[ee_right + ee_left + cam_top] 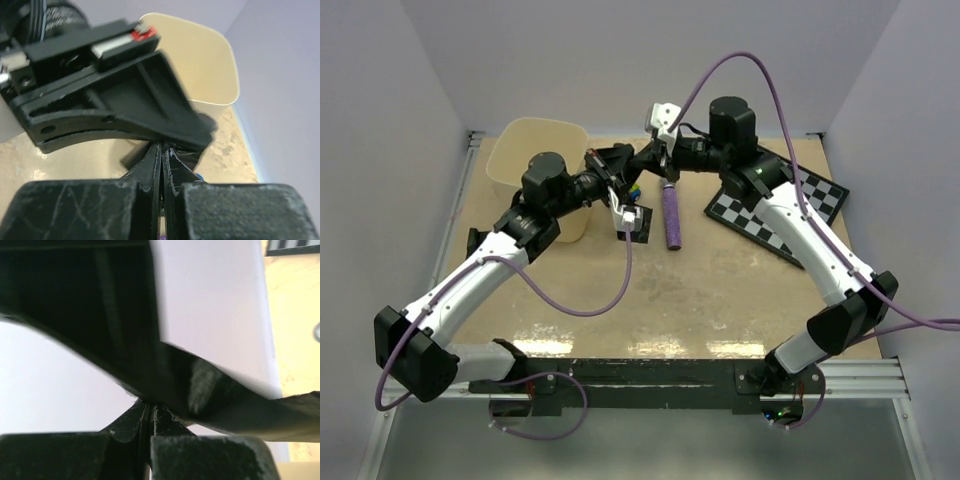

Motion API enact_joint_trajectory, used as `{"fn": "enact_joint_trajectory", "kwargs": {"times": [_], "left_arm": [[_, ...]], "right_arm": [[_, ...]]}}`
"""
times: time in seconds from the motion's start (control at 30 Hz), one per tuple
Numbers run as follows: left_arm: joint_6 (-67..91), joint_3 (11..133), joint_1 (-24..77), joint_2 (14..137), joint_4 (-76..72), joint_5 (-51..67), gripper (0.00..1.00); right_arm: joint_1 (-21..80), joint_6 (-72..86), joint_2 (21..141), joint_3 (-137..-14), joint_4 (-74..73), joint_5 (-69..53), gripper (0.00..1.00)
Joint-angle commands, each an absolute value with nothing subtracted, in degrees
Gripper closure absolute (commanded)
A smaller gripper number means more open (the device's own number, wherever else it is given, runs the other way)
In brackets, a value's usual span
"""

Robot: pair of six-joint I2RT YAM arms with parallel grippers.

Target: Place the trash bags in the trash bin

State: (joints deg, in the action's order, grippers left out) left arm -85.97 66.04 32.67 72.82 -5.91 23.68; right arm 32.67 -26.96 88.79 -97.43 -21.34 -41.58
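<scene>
The trash bag (210, 390) isn't in the trash bin (535, 150) yet. It's a dark, glossy strip of film strung up in the air just to the right of the bin's rim. The left gripper (150, 412) has its fingers clamped tight on one bit of the film. The right gripper (161, 150) faces it nose to nose, also squeezed down on a crinkly bit. A purple cylinder (672, 215) lies on the table (720, 290) further right of the bin. The chequered board (775, 215) is further right again.

Cream trash bin (535, 150) upright, dark glossy trash bag (210, 390) (hanging from the grippers) beside it
</scene>
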Motion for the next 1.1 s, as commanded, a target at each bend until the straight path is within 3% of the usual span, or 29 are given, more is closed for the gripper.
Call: {"fn": "enact_joint_trajectory", "kwargs": {"times": [0.0,0.1,0.33,0.47,0.63,0.8,0.93,1.07], "left_arm": [[-88.6,67.1,33.0,72.0,5.3,24.2,1.0],[-89.0,66.4,33.0,70.4,3.9,24.9,1.0],[-85.7,68.3,33.0,72.1,-13.4,22.7,1.0],[-85.6,68.6,33.0,73.7,-8.3,20.7,1.0],[-87.4,65.9,33.0,71.1,2.2,23.5,1.0],[-86.8,66.2,33.0,69.3,-5.7,26.8,1.0],[-84.4,68.1,33.0,71.2,-10.7,25.4,1.0],[-84.1,68.9,32.9,73.7,-5.4,22.2,1.0]], "right_arm": [[29.4,-23.0,88.9,-101.0,-15.0,-38.5,1.0],[28.1,-26.4,90.2,-99.9,-17.0,-33.1,1.0],[34.4,-32.8,86.9,-91.8,-20.6,-33.8,1.0],[35.3,-29.4,85.4,-94.7,-19.4,-40.0,1.0],[31.4,-25.0,86.9,-97.4,-13.4,-33.4,1.0],[31.1,-31.4,88.6,-94.2,-16.5,-27.3,1.0],[33.5,-30.8,88.1,-91.1,-18.4,-30.8,1.0],[34.9,-30.1,86.1,-94.2,-19.3,-38.7,1.0]]}}
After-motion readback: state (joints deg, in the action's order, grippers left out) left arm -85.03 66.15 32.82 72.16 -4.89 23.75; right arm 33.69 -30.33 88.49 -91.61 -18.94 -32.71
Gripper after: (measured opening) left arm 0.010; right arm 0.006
